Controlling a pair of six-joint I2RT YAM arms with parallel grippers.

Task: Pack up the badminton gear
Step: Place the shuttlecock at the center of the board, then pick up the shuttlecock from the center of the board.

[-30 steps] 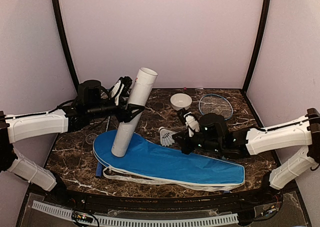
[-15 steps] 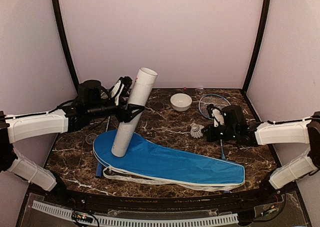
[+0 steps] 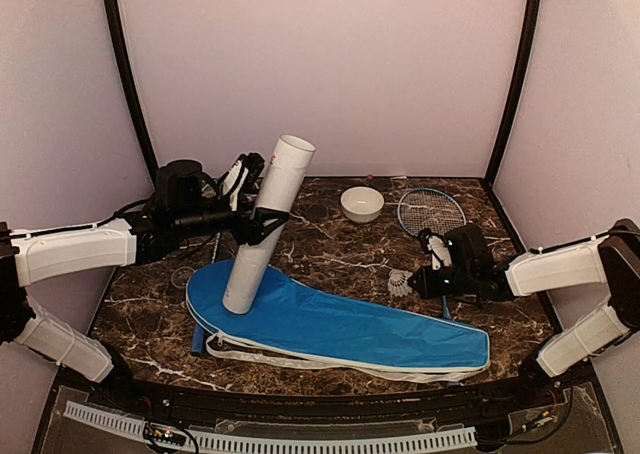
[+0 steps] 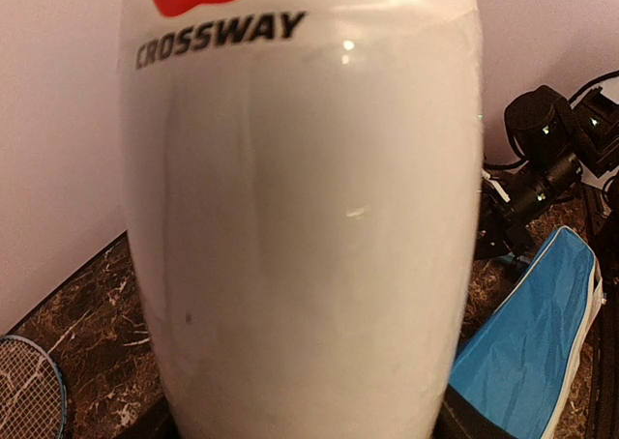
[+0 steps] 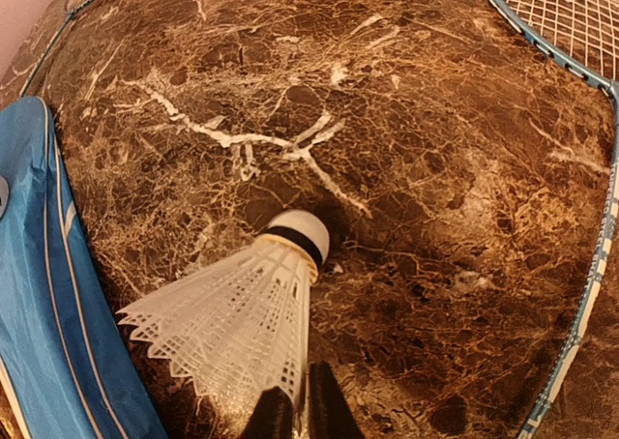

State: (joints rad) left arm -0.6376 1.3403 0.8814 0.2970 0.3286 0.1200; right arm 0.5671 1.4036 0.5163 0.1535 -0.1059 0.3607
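The long white tube [image 3: 265, 219] leans upright over the left end of the blue racket cover [image 3: 340, 326], and my left gripper [image 3: 262, 224] holds its middle. In the left wrist view the tube [image 4: 300, 217] fills the frame. A white shuttlecock [image 5: 242, 313] lies cork-forward low over the marble. My right gripper [image 5: 295, 415] is opening at the edge of its skirt. From above, the shuttlecock [image 3: 400, 282] and the right gripper [image 3: 415, 282] sit just in front of the head of a blue-framed racket [image 3: 431, 211].
A small white bowl [image 3: 361, 203] stands at the back centre. The racket's rim [image 5: 580, 43] runs along the right of the right wrist view, the cover's edge [image 5: 39, 294] along the left. Another racket head [image 4: 24, 391] lies by the left wall.
My right gripper has carried the shuttlecock from beside the cover's middle to the right, then down towards the marble near the racket. The left arm and tube have not moved.
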